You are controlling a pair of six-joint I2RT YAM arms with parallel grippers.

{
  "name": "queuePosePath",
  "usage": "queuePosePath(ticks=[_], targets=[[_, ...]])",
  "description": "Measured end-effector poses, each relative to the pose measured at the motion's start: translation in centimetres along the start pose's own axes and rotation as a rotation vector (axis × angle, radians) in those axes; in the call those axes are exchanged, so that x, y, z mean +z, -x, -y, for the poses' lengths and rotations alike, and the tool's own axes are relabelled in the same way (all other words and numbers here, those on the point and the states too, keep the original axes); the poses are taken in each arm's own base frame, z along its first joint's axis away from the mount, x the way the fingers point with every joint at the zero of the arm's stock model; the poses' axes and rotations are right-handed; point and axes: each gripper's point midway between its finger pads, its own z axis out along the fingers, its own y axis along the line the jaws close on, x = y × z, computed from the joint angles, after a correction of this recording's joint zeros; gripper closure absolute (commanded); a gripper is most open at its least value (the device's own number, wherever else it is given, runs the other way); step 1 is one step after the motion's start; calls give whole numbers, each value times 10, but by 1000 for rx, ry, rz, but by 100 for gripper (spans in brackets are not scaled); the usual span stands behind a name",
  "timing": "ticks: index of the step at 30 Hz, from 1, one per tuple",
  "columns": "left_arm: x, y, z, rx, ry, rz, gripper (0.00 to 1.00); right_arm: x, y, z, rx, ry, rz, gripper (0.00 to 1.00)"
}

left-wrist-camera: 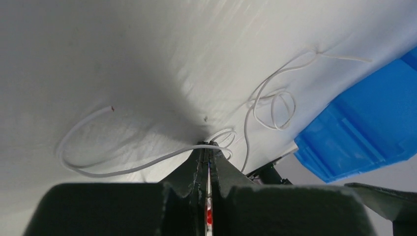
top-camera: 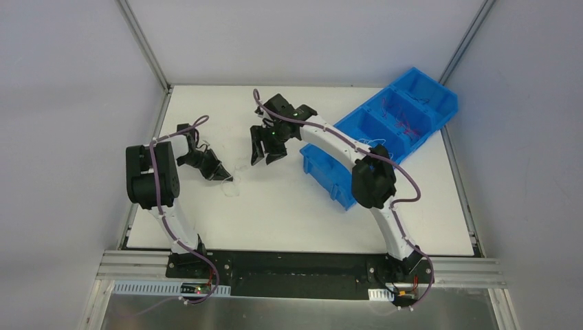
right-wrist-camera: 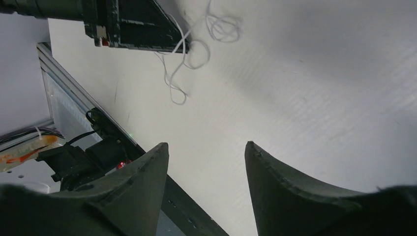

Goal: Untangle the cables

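Left tool [left-wrist-camera: 207,145] is clamped on the light, limp white cables [left-wrist-camera: 275,105]; right tool [right-wrist-camera: 206,144] stands apart and could pinch a free loop.

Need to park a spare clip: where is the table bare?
Bare: the white table between the left arm base and right arm base, and its near right corner in front of the blue plastic bin. Crowded: the centre, where the left end effector pinches the thin white cables opposite the open right end effector.
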Motion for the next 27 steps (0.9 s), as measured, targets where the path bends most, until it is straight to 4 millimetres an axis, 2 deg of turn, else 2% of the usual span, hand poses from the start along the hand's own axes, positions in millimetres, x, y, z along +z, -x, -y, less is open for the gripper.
queuePosePath(ticks=[2,5,11,16,21,23,24,25,26,27], targets=[[2,-8,0,-5,-11,-19,100,14,0,-9,-6,28,-12,37],[5,-17,3,-2,-31,-43,100,32,-12,-16,3,63,-59,36],[10,-25,9,-10,-58,-66,100,53,-35,-31,7,123,-134,38],[11,-25,11,-21,-66,-67,100,67,-52,-42,-10,147,-175,46],[12,-30,10,-28,-80,-83,100,90,-62,-39,-12,129,-206,53],[12,-32,10,-33,-85,-92,100,101,-64,-33,-5,119,-215,63],[12,-33,10,-34,-88,-96,100,105,-65,-30,0,114,-221,74],[12,-34,10,-34,-90,-98,95,110,-67,-26,6,107,-228,86],[12,-34,11,-34,-91,-99,82,113,-68,-22,10,100,-233,99],[12,-34,11,-33,-93,-100,66,116,-69,-20,17,98,-239,100]])
